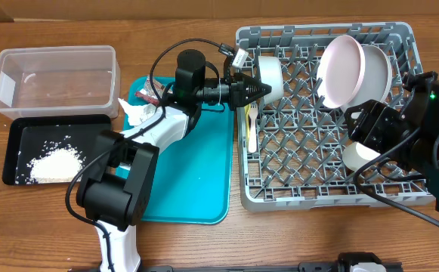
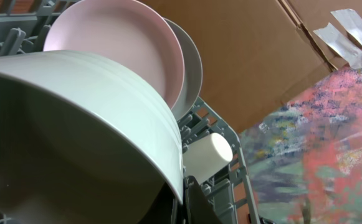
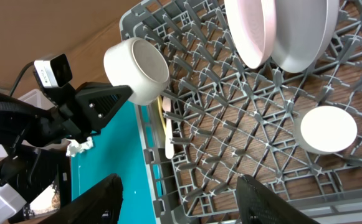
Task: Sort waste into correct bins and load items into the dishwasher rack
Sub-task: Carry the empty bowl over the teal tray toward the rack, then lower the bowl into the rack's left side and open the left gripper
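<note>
small white bowl pinched by left gripper, over dishwasher rack, right gripper spread

Bright, even light; soft faint shadows.

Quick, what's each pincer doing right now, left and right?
Left pincer: closed on the rim of the small white bowl.
Right pincer: open, holding nothing.
</note>
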Robot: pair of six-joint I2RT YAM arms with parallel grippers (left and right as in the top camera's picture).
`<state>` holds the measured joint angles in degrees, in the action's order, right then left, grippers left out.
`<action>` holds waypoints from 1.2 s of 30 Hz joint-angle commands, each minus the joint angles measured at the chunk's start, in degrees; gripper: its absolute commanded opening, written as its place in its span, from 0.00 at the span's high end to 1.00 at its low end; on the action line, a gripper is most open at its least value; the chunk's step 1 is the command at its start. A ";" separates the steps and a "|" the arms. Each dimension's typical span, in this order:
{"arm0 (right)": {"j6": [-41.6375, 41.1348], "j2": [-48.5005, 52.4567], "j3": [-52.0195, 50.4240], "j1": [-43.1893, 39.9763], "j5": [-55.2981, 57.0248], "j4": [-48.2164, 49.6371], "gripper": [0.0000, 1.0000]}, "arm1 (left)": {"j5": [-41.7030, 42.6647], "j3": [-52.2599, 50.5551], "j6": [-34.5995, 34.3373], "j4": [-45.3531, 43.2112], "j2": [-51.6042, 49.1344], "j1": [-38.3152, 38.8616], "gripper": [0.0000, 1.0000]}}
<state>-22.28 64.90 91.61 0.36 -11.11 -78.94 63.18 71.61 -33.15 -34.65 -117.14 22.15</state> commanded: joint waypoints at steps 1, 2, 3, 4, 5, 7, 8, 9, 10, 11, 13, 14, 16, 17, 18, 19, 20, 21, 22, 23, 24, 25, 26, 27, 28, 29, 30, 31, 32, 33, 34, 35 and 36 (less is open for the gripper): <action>-0.07 -0.20 1.27 -0.28 0.61 0.17 0.38 | -0.63 0.52 -0.72 0.09 -1.46 0.87 0.96; -0.07 -0.20 1.27 -0.28 0.59 0.17 0.37 | -0.61 0.52 -0.72 0.11 -1.84 1.01 0.96; -0.07 -0.17 1.25 -0.28 0.59 0.17 0.37 | -0.61 0.52 -0.72 0.02 -2.36 1.07 0.96; -0.07 -0.20 1.25 -0.28 0.59 0.15 0.38 | -0.59 0.52 -0.74 0.07 -2.62 1.14 0.96; -0.07 -0.20 1.27 -0.28 0.59 0.13 0.38 | -0.48 0.52 -0.79 0.07 -3.26 1.14 0.96; -0.07 -0.20 1.27 -0.28 0.59 -0.02 0.38 | 0.26 0.52 -1.75 0.02 -3.89 1.14 0.96; -0.04 -0.20 1.27 -0.28 0.61 -0.17 0.38 | 0.92 0.52 -1.75 -0.42 -3.96 1.14 0.96; -0.07 -0.17 1.27 -0.28 0.61 -0.31 0.38 | 0.96 0.52 -1.75 -0.66 -3.98 1.14 0.96; -0.04 -0.20 1.27 -0.28 0.61 -0.33 0.38 | 1.01 0.52 -1.75 -1.03 -3.98 1.14 0.96; -0.04 -0.17 1.27 -0.28 0.61 -0.33 0.37 | 1.51 0.52 -1.77 -2.08 -3.98 1.14 0.96; -0.07 -0.20 1.27 -0.28 0.61 -0.31 0.37 | 2.45 0.52 -2.12 -4.35 -3.98 1.01 0.90; -0.04 -0.20 1.27 -0.28 0.61 -0.35 0.38 | 2.45 0.52 -3.32 -4.72 -3.98 0.87 0.87; -0.04 -0.20 1.27 -0.28 0.61 -0.55 0.37 | 2.47 0.52 -3.34 -4.66 -3.98 0.59 0.84; -0.04 -0.20 1.27 -0.28 0.61 -0.70 0.38 | 2.54 0.52 -3.34 -4.66 -3.98 0.42 0.83; -0.04 -0.20 1.27 -0.28 0.63 -0.76 0.38 | 2.73 0.52 -3.34 -4.66 -3.98 0.24 0.83; -0.02 -0.20 1.27 -0.28 0.70 -0.81 0.37 | 2.99 0.52 -3.32 -4.63 -3.98 0.02 0.83; -0.04 -0.20 1.27 -0.28 0.85 -0.83 0.37 | 3.26 0.52 -3.32 -4.63 -3.98 -0.09 0.83; -0.04 -0.20 1.27 -0.28 0.98 -0.83 0.37 | 3.61 0.52 -3.32 -4.63 -3.98 -0.28 0.83; -0.04 -0.17 1.25 -0.28 1.07 -0.81 0.38 | 4.42 0.52 -3.32 -4.61 -3.98 -0.50 0.83; -0.04 -0.20 1.27 -0.28 1.07 -0.81 0.37 | 4.72 0.52 -3.32 -4.57 -3.98 -0.61 0.82; -0.04 -0.20 1.25 -0.28 1.07 -0.83 0.38 | 5.05 0.52 -3.30 -4.57 -3.98 -0.68 0.82; -0.04 -0.20 1.27 -0.28 1.09 -0.83 0.37 | 5.46 0.52 -3.30 -4.55 -3.98 -0.81 0.81; -0.04 -0.17 1.27 -0.28 1.07 -0.85 0.38 | 5.77 0.52 -3.30 -4.35 -3.98 -1.01 0.81; -0.02 -0.17 1.27 -0.28 1.09 -0.85 0.38 | 6.01 0.52 -3.30 -3.96 -3.98 -1.18 0.80; -0.04 -0.20 1.27 -0.28 1.14 -0.85 0.38 | 6.14 0.52 -3.30 -3.54 -3.98 -1.31 0.78; -0.02 -0.17 1.27 -0.28 1.27 -0.87 0.38 | 6.32 0.52 -3.30 -2.91 -3.98 -1.55 0.77; -0.04 -0.20 1.25 -0.28 1.27 -0.87 0.37 | 6.71 0.52 -3.28 -2.78 -3.98 -1.77 0.75; -0.04 -0.20 1.25 -0.28 1.27 -0.90 0.38 | 7.08 0.52 -3.30 -2.73 -3.98 -1.95 0.74; -0.04 -0.20 1.27 -0.28 1.27 -0.92 0.37 | 7.41 0.52 -3.30 -2.45 -3.98 -2.32 0.73; -0.04 -0.20 1.27 -0.28 1.27 -0.90 0.37 | 7.52 0.52 -3.30 -2.43 -3.98 -2.45 0.73; -0.04 -0.20 1.25 -0.28 1.27 -0.90 0.38 | 7.80 0.52 -3.28 -2.43 -3.98 -2.75 0.73; -0.04 -0.20 1.27 -0.28 1.27 -0.92 0.38 | 8.04 0.52 -3.30 -2.40 -3.98 -3.13 0.73; -0.04 -0.17 1.27 -0.28 1.27 -0.90 0.37 | 8.39 0.52 -3.30 -2.25 -3.98 -3.45 0.74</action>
<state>-22.28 64.90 91.61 0.36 -10.41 -79.81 69.08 71.61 -36.14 -37.21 -120.14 20.10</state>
